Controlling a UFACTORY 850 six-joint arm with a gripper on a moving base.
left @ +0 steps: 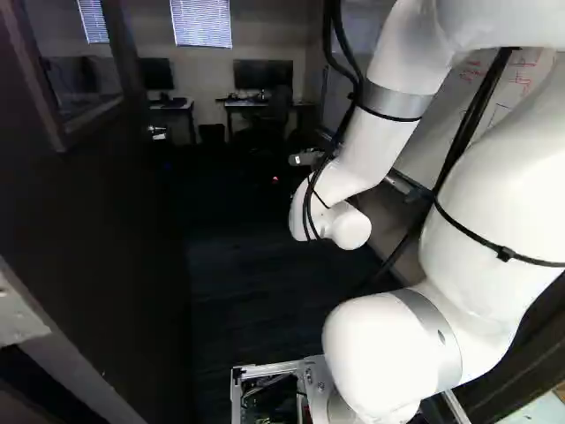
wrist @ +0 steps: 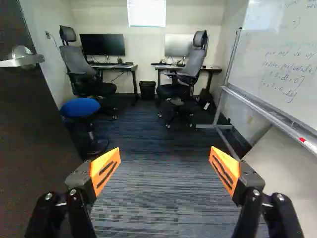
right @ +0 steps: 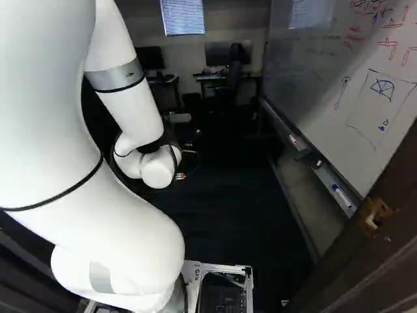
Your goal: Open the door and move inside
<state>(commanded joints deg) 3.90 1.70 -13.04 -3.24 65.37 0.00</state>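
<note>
Gripper (wrist: 165,161) spread wide, operator — your opened door (wrist: 34,129) stands to its left, the handle (wrist: 22,61) ahead of and above that side's finger. Farther ahead you see a blue stool (wrist: 80,106), then a bin (wrist: 147,90) between two desks (wrist: 119,66) — and, ahead to the gripper's right, the whiteboard (wrist: 277,62).

The dark brown door (wrist: 34,129) and its silver metal lever handle (wrist: 22,60) are cut off by the wrist view's edge. The white jointed arm (left: 371,141) partly leaves both base views. The large white whiteboard (right: 355,85) runs out of the right base view.
</note>
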